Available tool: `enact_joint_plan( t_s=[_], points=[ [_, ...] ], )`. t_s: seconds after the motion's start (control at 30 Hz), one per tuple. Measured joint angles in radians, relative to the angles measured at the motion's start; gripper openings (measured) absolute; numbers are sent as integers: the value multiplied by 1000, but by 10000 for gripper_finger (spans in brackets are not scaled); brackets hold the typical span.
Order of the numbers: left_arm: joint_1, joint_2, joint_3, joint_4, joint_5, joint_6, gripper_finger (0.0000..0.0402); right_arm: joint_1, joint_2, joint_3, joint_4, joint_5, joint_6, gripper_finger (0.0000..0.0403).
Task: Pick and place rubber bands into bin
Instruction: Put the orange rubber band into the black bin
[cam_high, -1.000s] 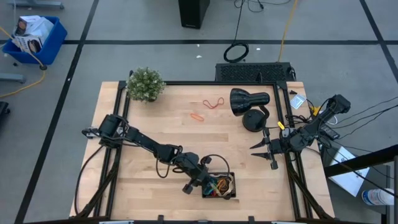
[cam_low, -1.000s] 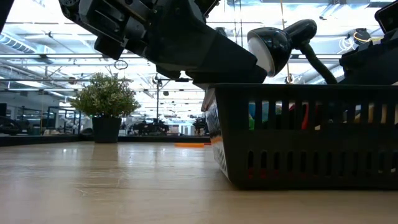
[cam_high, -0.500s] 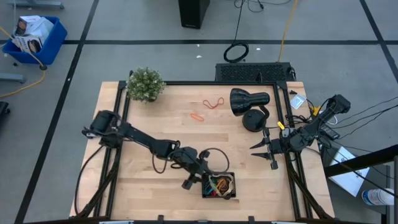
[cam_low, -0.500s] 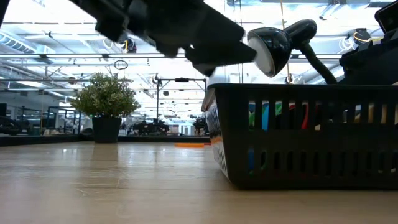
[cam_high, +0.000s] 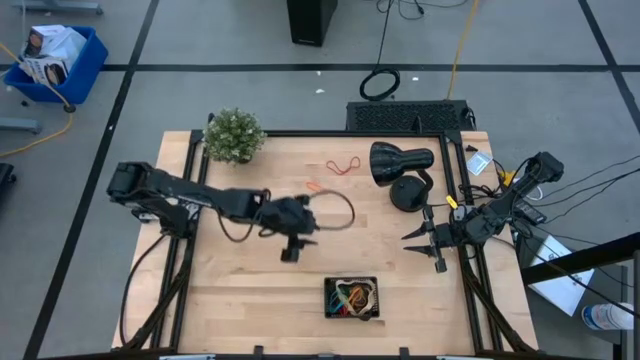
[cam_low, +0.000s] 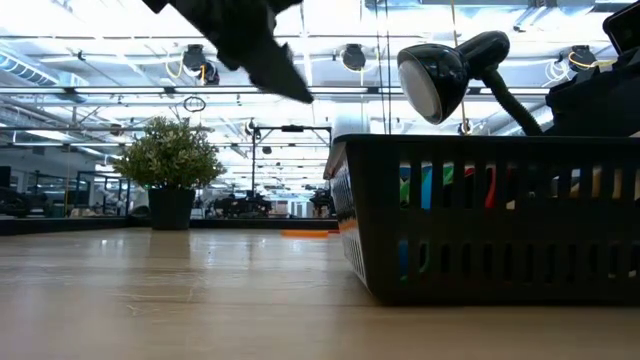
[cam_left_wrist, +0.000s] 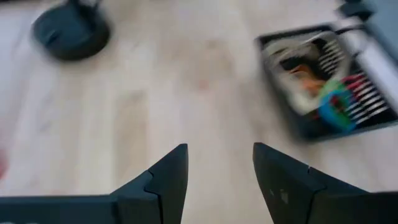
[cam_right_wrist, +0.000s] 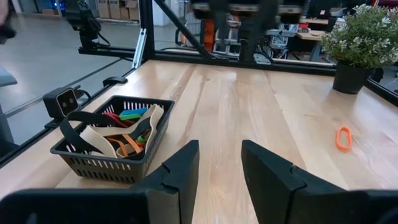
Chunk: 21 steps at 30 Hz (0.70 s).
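Robotics lab or workshop, taped grey floor (cam_high: 250, 90), framed wooden surface (cam_high: 260, 270), ceiling strip lights (cam_low: 90, 90), trailing cables (cam_high: 380, 82)

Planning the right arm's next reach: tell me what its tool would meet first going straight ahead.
Probably nothing near: the right tool, jaws open, points across bare table, between the bin and an orange rubber band. Depth is uncertain.

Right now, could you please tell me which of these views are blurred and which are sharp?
Left wrist view: motion-blurred, the bin smeared. High view: the left hand slightly blurred. Low view: bright ceiling lights leave the bin dark. Right wrist view: crisp on the bin.
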Motion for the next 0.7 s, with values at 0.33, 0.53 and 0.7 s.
enact_joint_plan(
  t_s=[0.33,0.53,0.7],
  points=[
    [251,-17,50,-234,-18,188,189,0,3,0,-3,31,-2,116],
    [361,14,145,-291,-20,358,189,0,6,0,-4,76,-5,116],
    [406,112,253,-342,-14,450,189,0,11,0,-4,78,-16,116]
  ],
)
